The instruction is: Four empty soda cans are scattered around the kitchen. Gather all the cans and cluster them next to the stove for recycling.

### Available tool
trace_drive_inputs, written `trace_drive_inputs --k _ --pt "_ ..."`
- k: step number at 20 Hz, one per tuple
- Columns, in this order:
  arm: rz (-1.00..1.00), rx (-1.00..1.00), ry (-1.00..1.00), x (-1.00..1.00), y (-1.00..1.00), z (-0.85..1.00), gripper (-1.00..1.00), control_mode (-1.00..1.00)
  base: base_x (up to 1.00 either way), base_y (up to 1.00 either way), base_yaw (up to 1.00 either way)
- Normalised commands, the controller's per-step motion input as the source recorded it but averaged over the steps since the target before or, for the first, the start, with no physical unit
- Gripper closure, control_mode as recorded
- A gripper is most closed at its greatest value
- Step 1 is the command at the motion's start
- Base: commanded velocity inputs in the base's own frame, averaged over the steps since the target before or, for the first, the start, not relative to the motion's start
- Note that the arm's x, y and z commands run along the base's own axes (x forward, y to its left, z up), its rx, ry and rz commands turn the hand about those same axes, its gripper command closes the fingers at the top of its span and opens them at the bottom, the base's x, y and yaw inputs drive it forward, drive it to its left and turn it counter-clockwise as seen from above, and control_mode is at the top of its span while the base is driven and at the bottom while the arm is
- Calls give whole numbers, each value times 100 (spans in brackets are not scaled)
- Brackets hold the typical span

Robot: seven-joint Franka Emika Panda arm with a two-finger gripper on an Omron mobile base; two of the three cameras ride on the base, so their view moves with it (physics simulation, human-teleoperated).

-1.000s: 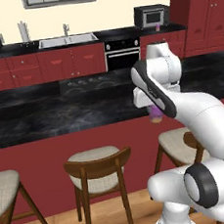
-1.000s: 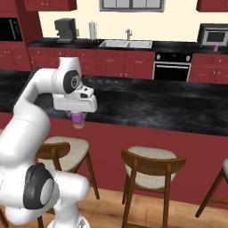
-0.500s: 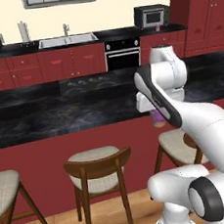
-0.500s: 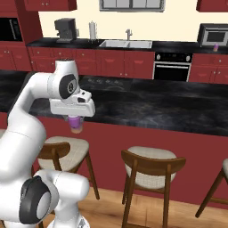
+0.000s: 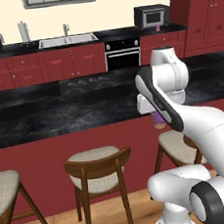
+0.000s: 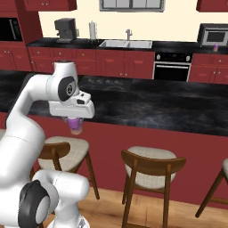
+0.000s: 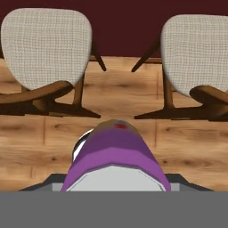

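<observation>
- Left base view: your gripper [image 5: 157,117] hangs at 3 o'clock from centre, clamped on a purple can [image 5: 159,122] just off the counter's [image 5: 60,115] front edge; the stove [image 5: 83,82] sits at 11 o'clock from it.
- Right base view: the can [image 6: 75,125] hangs under the hand at 9 o'clock, above a stool [image 6: 64,149].
- Hand view: the can [image 7: 115,153] fills 6 o'clock, two stools [image 7: 44,46] at 12 over plank floor [image 7: 187,151].

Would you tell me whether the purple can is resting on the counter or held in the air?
Held in the air: the purple can hangs under the end effector, in front of the counter and above the floor.
</observation>
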Motion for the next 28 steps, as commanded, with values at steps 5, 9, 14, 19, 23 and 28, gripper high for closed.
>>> trace_drive_inputs --k 5,9,14,19,23,28 --pt "0 0 -1 -4 0 0 100 100 0 0 0" --pt "0 0 0 0 0 0 100 100 -16 -4 0" --pt "0 0 0 0 0 0 100 100 -46 -35 -1" --pt "0 0 0 0 0 0 100 100 -58 -55 -2" --pt "0 0 0 0 0 0 100 100 -55 -81 -1" --pt "0 0 0 0 0 0 100 100 -19 -97 0"
